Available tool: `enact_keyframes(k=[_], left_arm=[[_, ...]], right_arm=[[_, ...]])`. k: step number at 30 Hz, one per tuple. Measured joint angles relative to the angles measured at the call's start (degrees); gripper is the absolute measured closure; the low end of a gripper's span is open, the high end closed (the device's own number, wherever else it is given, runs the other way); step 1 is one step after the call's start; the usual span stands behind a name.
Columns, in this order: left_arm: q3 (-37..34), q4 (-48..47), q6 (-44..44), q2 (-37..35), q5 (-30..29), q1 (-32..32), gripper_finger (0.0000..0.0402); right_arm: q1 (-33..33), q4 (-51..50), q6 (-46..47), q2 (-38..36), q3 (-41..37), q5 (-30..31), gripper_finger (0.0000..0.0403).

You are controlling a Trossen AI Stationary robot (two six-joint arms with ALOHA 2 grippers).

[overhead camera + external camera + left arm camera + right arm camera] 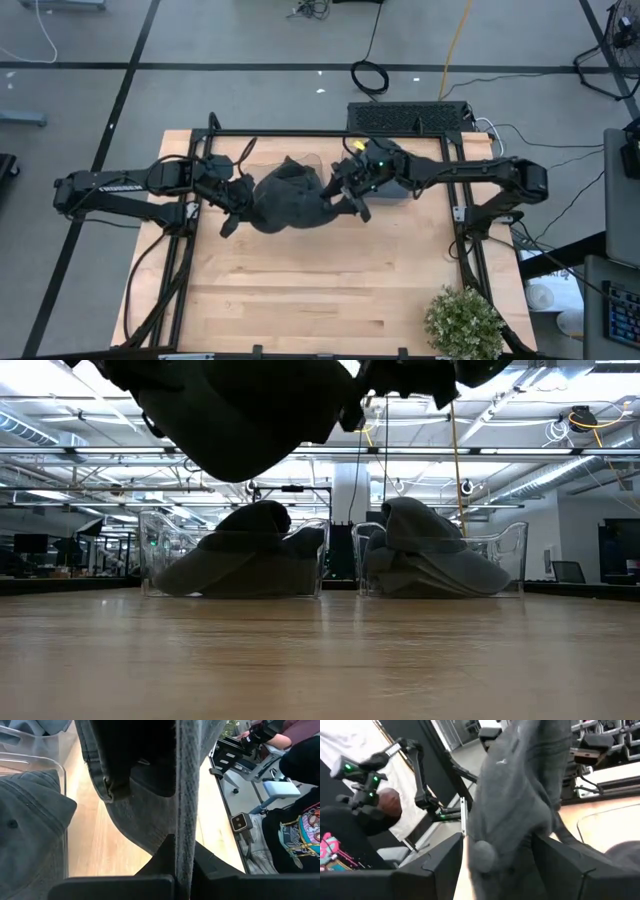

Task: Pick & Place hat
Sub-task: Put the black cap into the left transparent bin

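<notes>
Light wooden table [300, 290] on a grey floor, potted plant [463, 322] at the near right corner. High view: the grey cap [290, 195] hangs between both arms, long axis left to right, left gripper [232, 198] and right gripper [352, 190] equally close at opposite ends. Low view: cap held clear above the table; two clear bins [233, 560] of folded caps stand far behind. Left wrist: fingers [210, 870] clamped on the cap's edge. Right wrist: fingers [432, 865] part open around cap fabric.

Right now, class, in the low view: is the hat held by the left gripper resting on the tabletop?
No. The hat hangs well above the wooden tabletop, with the room's background visible beneath it.
</notes>
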Motion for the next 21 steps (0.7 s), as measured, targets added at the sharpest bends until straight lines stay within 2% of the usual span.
enact_keyframes(k=[9, 16, 21], left_arm=[[0.0, 0.05, -0.24, 0.0, -1.16, 0.0, 0.0392], [0.0, 0.17, -0.38, 0.0, -1.2, 0.0, 0.0392], [0.02, 0.16, -0.93, 0.02, -2.69, 0.0, 0.0391]], right_arm=[[1.27, 6.29, 2.66, 1.77, -0.02, -1.62, 0.0187], [1.81, 7.87, 4.17, 1.76, -0.02, -1.17, 0.0232], [2.22, 10.97, 3.21, 4.59, 0.02, 6.06, 0.0273]])
